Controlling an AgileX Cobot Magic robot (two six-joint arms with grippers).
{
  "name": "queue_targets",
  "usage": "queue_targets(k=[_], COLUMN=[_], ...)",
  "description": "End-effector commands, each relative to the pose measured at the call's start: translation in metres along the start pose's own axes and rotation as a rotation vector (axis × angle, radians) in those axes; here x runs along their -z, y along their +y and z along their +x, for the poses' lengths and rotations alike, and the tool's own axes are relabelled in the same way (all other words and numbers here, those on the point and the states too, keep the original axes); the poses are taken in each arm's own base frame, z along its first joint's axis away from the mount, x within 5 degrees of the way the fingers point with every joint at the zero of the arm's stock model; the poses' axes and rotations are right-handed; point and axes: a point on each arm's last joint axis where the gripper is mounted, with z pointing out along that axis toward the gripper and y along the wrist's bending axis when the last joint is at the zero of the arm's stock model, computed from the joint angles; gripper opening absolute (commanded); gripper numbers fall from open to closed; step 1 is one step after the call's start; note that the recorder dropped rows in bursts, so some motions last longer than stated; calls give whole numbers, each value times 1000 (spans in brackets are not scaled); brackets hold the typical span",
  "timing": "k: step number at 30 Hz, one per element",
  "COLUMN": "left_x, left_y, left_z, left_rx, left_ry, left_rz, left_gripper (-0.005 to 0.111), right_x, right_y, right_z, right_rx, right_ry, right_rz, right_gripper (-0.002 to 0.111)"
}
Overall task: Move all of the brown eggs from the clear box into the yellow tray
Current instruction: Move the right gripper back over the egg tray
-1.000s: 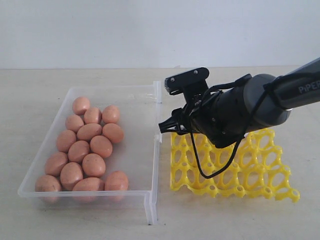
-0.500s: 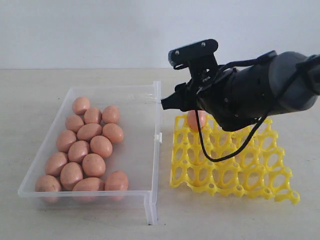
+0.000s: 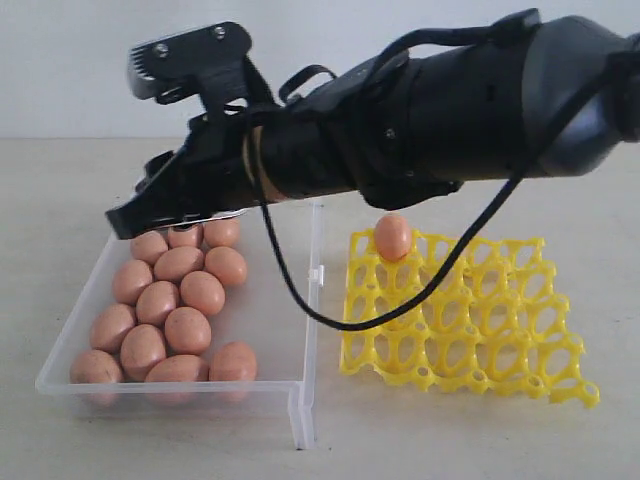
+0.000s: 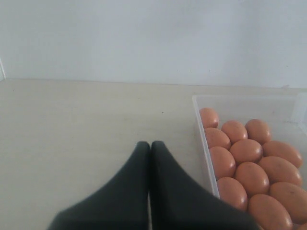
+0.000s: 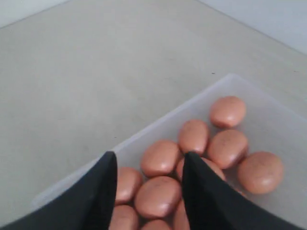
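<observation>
Several brown eggs (image 3: 180, 300) lie bunched on the left side of the clear box (image 3: 309, 330). One brown egg (image 3: 392, 237) sits in a back-left cup of the yellow tray (image 3: 470, 320). My right gripper (image 3: 135, 205) reaches across and hangs over the far left end of the box. In the right wrist view this gripper (image 5: 149, 160) is open, with eggs (image 5: 160, 195) below its gap and nothing held. My left gripper (image 4: 150, 143) is shut and empty, over bare table beside the box wall (image 4: 202, 139), eggs (image 4: 246, 151) just past it.
The right arm's thick black body (image 3: 440, 110) and its looping cable (image 3: 330, 320) span the space above the box's right wall and the tray's back-left corner. A small clip tab (image 3: 318, 274) juts from the box toward the tray.
The right arm has swung left, from above the yellow tray to above the far end of the clear box. The egg it uncovered stays in the tray's back-left cup.
</observation>
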Motion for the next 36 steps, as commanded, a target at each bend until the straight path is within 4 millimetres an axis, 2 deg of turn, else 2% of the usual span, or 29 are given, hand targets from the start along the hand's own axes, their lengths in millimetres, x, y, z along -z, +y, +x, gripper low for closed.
queue_targets(k=[1, 4, 11, 15, 20, 25, 29, 34, 36], left_x=[0, 0, 0, 0, 0, 0, 0, 0, 0], left_y=[0, 0, 0, 0, 0, 0, 0, 0, 0], left_z=[-1, -1, -1, -1, -1, -1, -1, -1, -1], left_rx=[5, 5, 5, 5, 5, 5, 5, 5, 5], left_ry=[-1, -1, -1, -1, -1, -1, -1, -1, -1], left_rz=[0, 0, 0, 0, 0, 0, 0, 0, 0], left_gripper=[-4, -4, -4, -4, -4, -4, -4, -4, -4], right_x=[-21, -35, -37, -36, -36, -34, -32, -20, -14], right_y=[22, 27, 32, 31, 13, -2, -6, -4, -8], right_z=[3, 18, 23, 23, 22, 32, 34, 21, 12], right_rx=[-69, -307, -301, -214, -257, -317, -228, 138, 191], right_ry=[24, 100, 139, 135, 116, 146, 151, 80, 47], right_rz=[-79, -136, -205, -228, -152, -133, -164, -180, -118], right_gripper=[42, 42, 42, 42, 42, 42, 42, 42, 42])
